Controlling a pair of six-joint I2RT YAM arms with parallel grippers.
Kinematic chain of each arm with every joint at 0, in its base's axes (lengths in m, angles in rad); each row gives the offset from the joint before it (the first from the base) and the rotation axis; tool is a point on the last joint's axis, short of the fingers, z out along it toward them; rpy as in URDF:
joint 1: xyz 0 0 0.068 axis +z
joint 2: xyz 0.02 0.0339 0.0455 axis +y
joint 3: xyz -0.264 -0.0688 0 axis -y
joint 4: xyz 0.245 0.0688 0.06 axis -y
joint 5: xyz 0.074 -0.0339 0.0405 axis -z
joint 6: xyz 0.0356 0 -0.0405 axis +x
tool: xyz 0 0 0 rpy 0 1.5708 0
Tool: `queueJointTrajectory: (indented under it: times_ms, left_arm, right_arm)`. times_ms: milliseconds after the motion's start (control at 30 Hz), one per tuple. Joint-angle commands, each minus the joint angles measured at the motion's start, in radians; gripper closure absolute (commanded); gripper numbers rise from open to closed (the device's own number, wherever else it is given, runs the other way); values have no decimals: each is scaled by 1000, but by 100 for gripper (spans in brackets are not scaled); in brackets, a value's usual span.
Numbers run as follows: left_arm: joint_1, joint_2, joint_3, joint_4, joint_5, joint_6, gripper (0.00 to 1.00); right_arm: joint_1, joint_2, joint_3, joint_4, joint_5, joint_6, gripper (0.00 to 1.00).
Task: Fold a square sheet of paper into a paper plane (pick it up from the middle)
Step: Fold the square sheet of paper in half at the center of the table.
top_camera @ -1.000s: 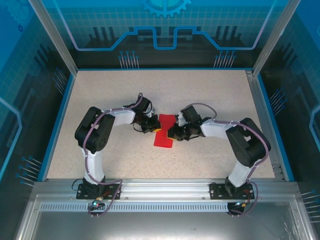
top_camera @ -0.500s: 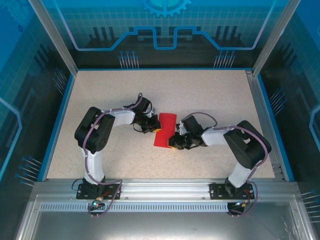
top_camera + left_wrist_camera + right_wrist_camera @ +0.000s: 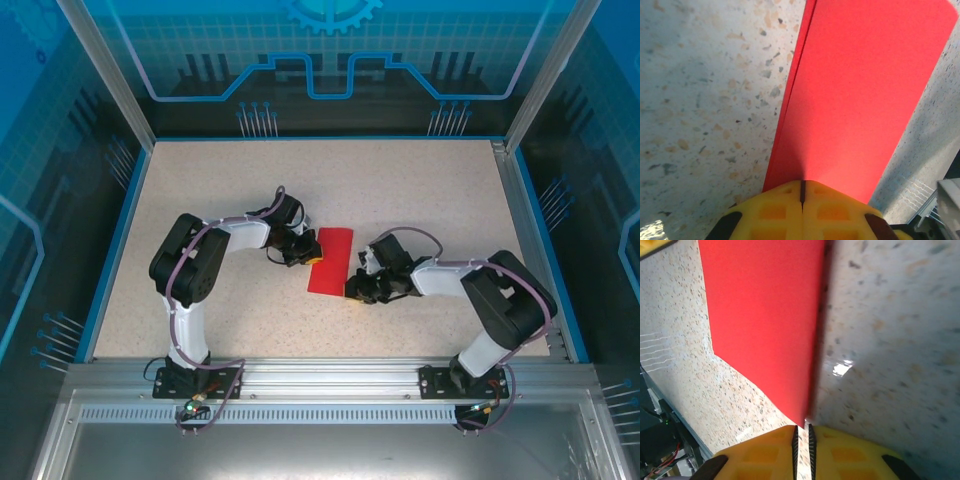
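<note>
Left end effector (image 3: 801, 184) had its yellow pads pressed together, tips down on the left long edge of the red sheet of paper (image 3: 330, 260). We could not tell whether a layer was nipped between them. The right end effector (image 3: 802, 429) sat at the sheet's near right corner, pads slightly apart with a small gap between, and nothing visibly gripped. The sheet lay doubled into a narrow rectangle at the middle of the bench (image 3: 430, 190), between the two arms, its long sides running near to far.

We judged the main danger to be the sheet shifting. Only the left tips appeared to pin it, so a sideways push from the right tips at that corner could swing the rectangle around them and slide the two layers out of register. Every later fold would then come out crooked. In the right wrist view the right long edge threw a dark shadow, so we suspected it was not yet flat. A tip catching under it could crumple the corner or flip the top layer open.

Against the frame a second before, the right end effector had moved off the middle of the right edge, toward the near corner, and its elbow had swung right. The left arm and the sheet had stayed put.
</note>
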Motion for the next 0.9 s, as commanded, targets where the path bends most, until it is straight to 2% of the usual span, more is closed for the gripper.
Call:
queueJointTrajectory:
  times_ms: [0,133,300,500,633,867]
  left_arm:
    - [-8,14,-62,-61,-12,-35,100]
    - [-7,-44,-91,-5,32,-118,100]
    - [-8,-127,-102,26,34,-174,100]
    - [-3,-209,-93,-44,-51,-143,78]
    - [18,-217,-105,-53,-52,-140,66]
    - [63,-207,-134,-30,-13,-144,63]
  right_arm:
    - [-29,-87,51,-171,120,-61,78]
    - [-41,-116,148,-318,271,-96,67]
    - [-21,-19,285,-344,262,-100,63]
    - [53,102,420,-404,336,-66,59]
    - [58,138,426,-381,333,-24,58]
    - [34,175,389,-261,225,15,60]
